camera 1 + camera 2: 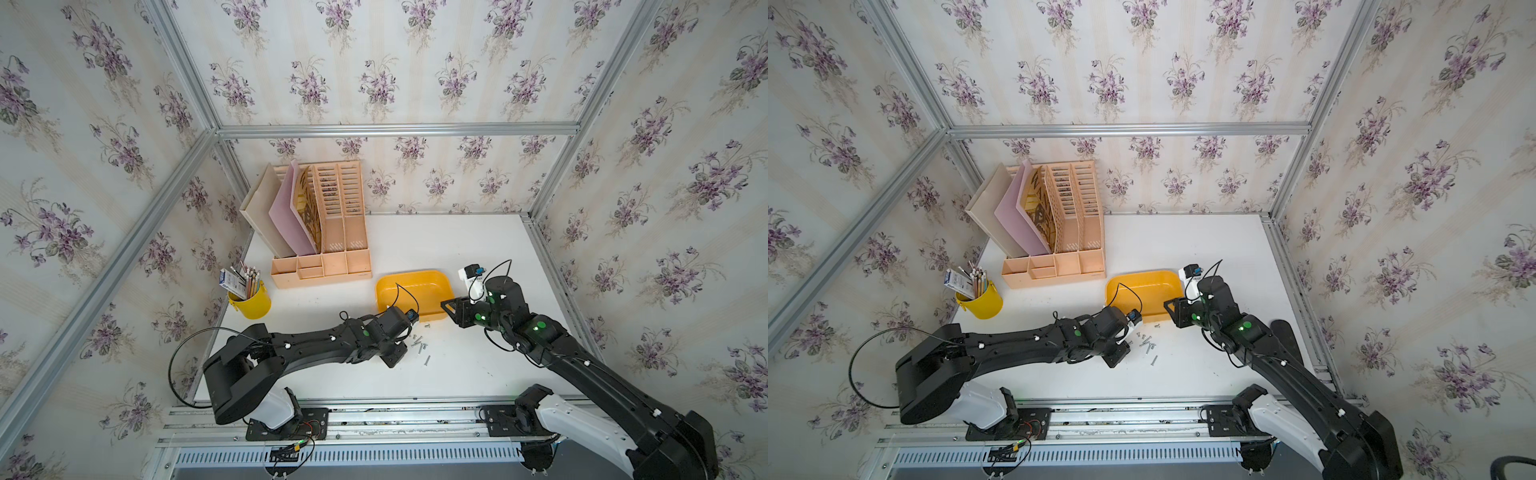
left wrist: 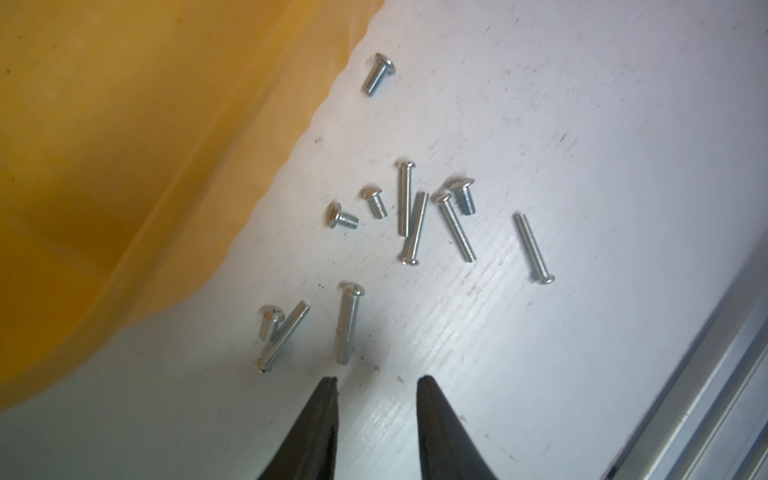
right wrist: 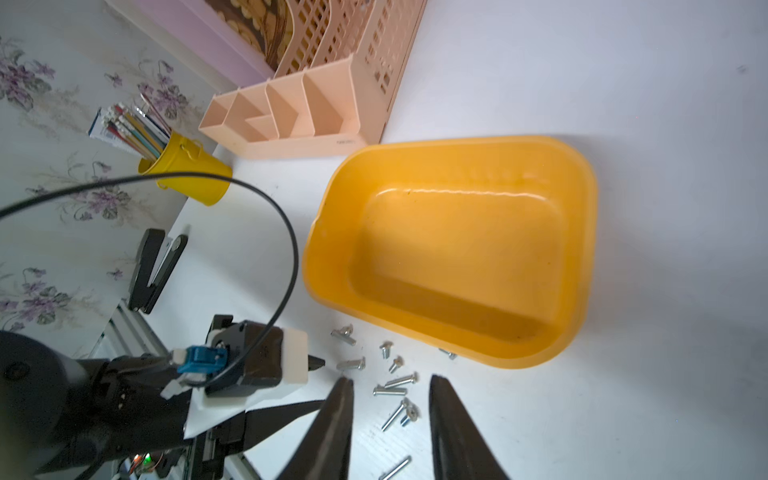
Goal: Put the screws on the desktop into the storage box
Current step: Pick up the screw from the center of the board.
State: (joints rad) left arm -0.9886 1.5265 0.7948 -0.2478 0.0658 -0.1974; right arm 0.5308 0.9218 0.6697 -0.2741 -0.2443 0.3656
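1. About a dozen tiny silver-grey metal screws (image 2: pixel 405 199), short and long mixed, lie loose on the flat white desktop (image 1: pixel 478 374). They sit lower centre in both top views, just below the box's near edge, and one looks tucked against that edge.
2. The shallow yellow-orange plastic storage box (image 3: pixel 579 249) sits mid-frame in the top views, just above the scatter. Its floor looks bare in the right wrist view, with no screw in it.
3. The left gripper (image 2: pixel 377 380) is low over the scatter. Its jaws are a narrow gap apart with nothing between them, and the tips are just short of one long screw, not touching as far as I can see.
4. The right gripper (image 3: pixel 391 379) hangs over the same scatter from the right of the frame. Its jaws are part-way apart and empty; the screws seen through the gap lie on the desktop.
5. Step, my read: the first pick, nothing delivered yet.
6. The next move needs the left tips to straddle one shaft, pinch right at the surface, lift, carry it up-frame over the rim and let go. The screws will likely roll or slip. Both arms crowd one patch, so one should hold off.
7. Upper left, well apart and not involved: a peach slatted file organizer (image 1: pixel 357 208) and a yellow cylindrical pencil cup (image 1: pixel 255 305).
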